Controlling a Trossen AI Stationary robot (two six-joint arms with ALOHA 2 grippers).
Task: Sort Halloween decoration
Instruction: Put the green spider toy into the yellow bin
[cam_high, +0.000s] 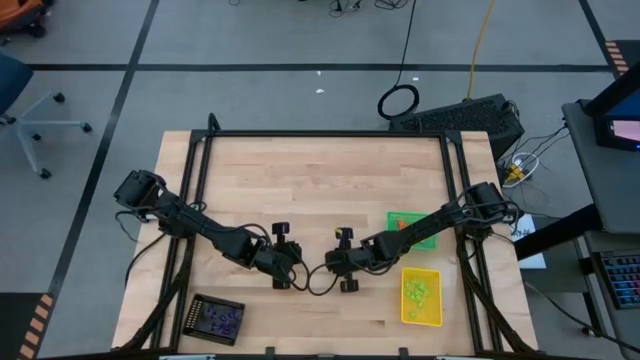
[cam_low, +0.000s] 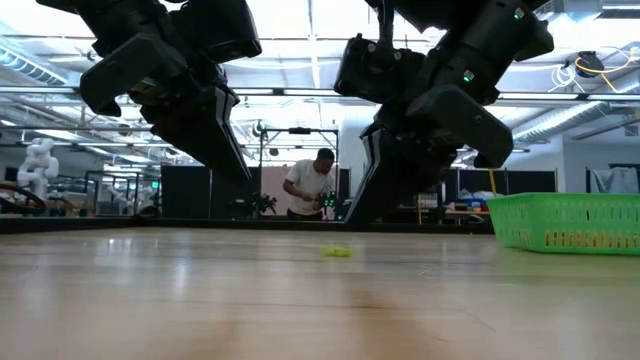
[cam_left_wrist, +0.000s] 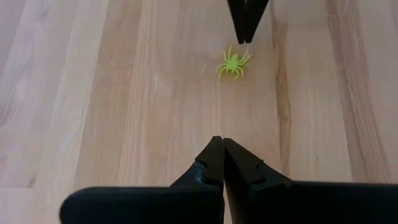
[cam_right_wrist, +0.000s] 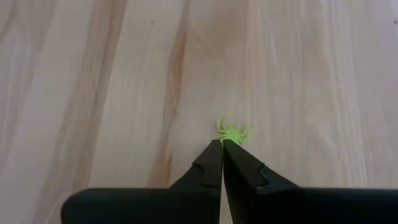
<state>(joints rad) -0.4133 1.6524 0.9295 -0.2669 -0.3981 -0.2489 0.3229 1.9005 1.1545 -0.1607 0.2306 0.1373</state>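
Note:
One lime green spider trinket (cam_left_wrist: 234, 64) of the Halloween decoration lies flat on the wooden table (cam_high: 300, 180) near its middle. It also shows in the low view (cam_low: 337, 252) and at my right fingertips (cam_right_wrist: 232, 132). My right gripper (cam_right_wrist: 222, 144) is shut and slants down, with its tips (cam_left_wrist: 247, 38) just above one spider leg. My left gripper (cam_left_wrist: 222, 142) is shut with nothing in it. It hangs a short way to the spider's left, above the table (cam_high: 297, 268). My right gripper has its shut tips right over a leg of the spider (cam_left_wrist: 247, 53), slanting down from the table's right. I cannot tell whether the tips touch that leg. The spider's body rests on the table.
A green tray (cam_high: 412, 228) holding orange trinkets stands right of centre. A yellow tray (cam_high: 421, 296) with lime green trinkets sits near the front right. A black tray (cam_high: 217, 318) with purple trinkets sits at the front left. A person (cam_low: 308, 188) stands in the room beyond the table.

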